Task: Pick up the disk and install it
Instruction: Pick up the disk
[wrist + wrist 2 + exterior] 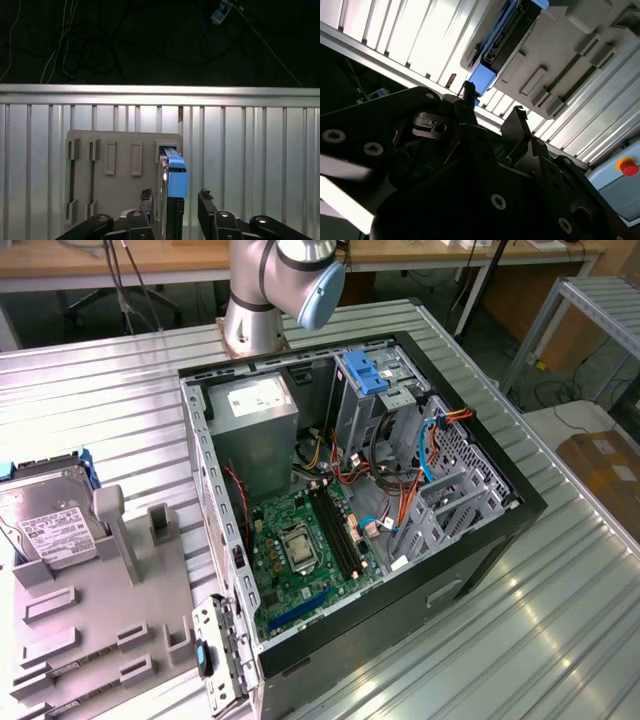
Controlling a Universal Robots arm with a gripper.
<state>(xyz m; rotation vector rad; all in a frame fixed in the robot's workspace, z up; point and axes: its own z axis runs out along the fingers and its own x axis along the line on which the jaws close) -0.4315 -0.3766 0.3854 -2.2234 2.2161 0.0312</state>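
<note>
The disk [50,522] is a silver-grey drive with a white label and blue rails. It rests in a grey fixture plate [95,630] at the exterior view's left. In the first wrist view the disk [173,176] stands edge-on in the plate [122,150], its blue rail towards me. My gripper [175,194] is open, its two dark fingertips [204,193] lined up on either side of the disk's edge but still apart from it. The second wrist view has the same open gripper [493,100] short of the disk [512,30].
An open computer case [520,505] with motherboard, cables and a blue bracket [365,370] in its drive bay stands mid-table. The arm's base [250,315] is behind it. The ribbed metal table [560,640] runs all round. A red button [627,166] lies beyond the fixture.
</note>
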